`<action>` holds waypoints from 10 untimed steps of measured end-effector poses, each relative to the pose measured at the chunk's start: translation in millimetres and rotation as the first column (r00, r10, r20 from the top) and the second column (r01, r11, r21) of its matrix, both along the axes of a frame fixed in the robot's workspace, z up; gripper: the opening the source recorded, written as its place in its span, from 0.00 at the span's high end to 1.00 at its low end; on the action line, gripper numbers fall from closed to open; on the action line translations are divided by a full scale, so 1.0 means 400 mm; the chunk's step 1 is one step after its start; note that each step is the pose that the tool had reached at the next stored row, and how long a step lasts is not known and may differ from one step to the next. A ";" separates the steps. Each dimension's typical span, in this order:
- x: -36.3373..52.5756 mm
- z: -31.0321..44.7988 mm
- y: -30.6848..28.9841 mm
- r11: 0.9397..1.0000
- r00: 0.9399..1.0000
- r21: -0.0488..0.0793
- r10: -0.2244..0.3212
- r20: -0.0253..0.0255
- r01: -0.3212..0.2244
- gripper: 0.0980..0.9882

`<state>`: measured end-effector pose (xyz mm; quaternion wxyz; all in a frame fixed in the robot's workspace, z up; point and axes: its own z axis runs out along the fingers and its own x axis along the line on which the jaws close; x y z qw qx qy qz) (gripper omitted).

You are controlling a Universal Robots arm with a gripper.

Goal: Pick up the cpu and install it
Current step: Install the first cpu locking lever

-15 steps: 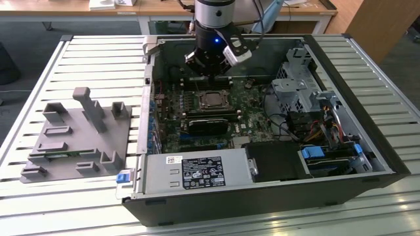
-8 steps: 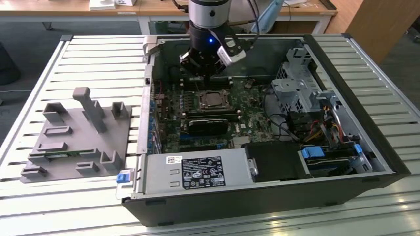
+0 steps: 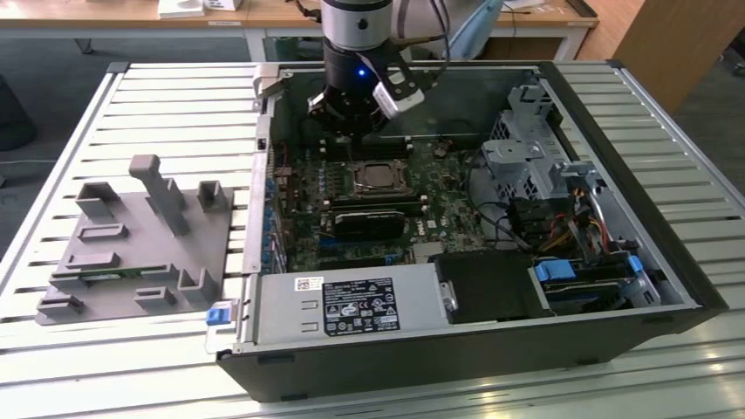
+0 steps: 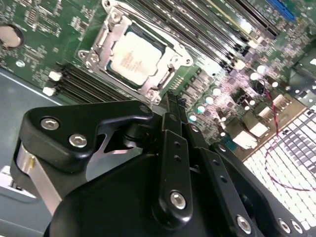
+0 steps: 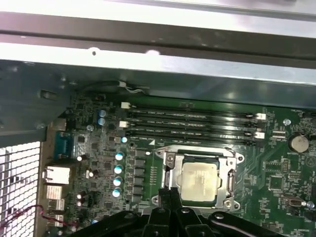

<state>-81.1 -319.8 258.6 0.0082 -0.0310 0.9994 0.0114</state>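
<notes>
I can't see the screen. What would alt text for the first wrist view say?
A silvery cpu sits in its socket on a green motherboard, with the black gripper close beside it. Empty memory slots run next to the socket, under a grey metal case wall.

The arm hangs upright, gripper (image 3: 349,131) (fingers pressed together) pointing down.

Place: workshop or lab bench.
Signs: open PC case (image 3: 652,288) on a slatted metal table (image 3: 163,113); grey parts fixture (image 3: 140,253) at exterior view's left; wooden desks (image 3: 140,17) far behind.
</notes>
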 end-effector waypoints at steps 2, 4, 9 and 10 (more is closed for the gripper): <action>-0.007 0.000 0.000 1.000 1.000 0.000 0.000 0.000 0.000 0.99; -0.013 0.000 0.000 1.000 1.000 0.000 0.000 0.000 0.000 0.99; -0.038 -0.001 0.000 1.000 1.000 0.001 0.000 0.000 0.000 0.99; -0.042 -0.001 0.000 1.000 1.000 0.001 0.000 0.000 0.000 0.99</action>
